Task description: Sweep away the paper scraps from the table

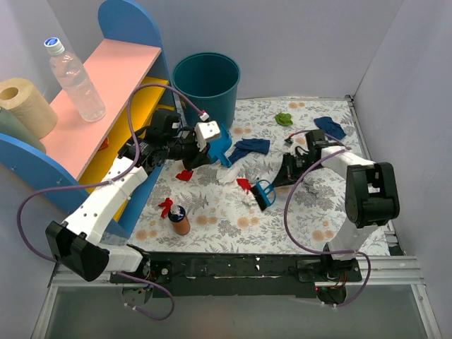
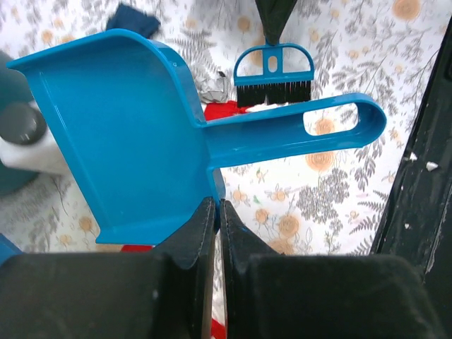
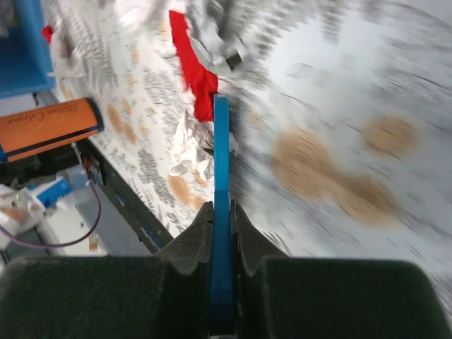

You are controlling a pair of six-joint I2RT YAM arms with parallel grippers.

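Your left gripper (image 2: 217, 212) is pinched shut on the near edge of the dustpan (image 2: 127, 134), holding it over the far left of the table (image 1: 318, 226). The pan's floor shows bare, so by my read nothing has been collected yet. Your right gripper (image 3: 221, 212) is clamped tight on the handle of the brush (image 2: 289, 67), with the bristles down mid-table, right beside a red wad (image 3: 192, 67) and a silver-grey wad (image 3: 187, 145). That looks like the sweep in hand. The paper scraps (image 1: 251, 147) lie scattered: dark blue ones mid-far and far right, a green wad (image 1: 284, 119) at the far edge, and red ones on the left near an orange bottle (image 1: 181, 222). It's early going. Nearly the whole job is left, and the bin (image 1: 206, 81) waits at the far side.
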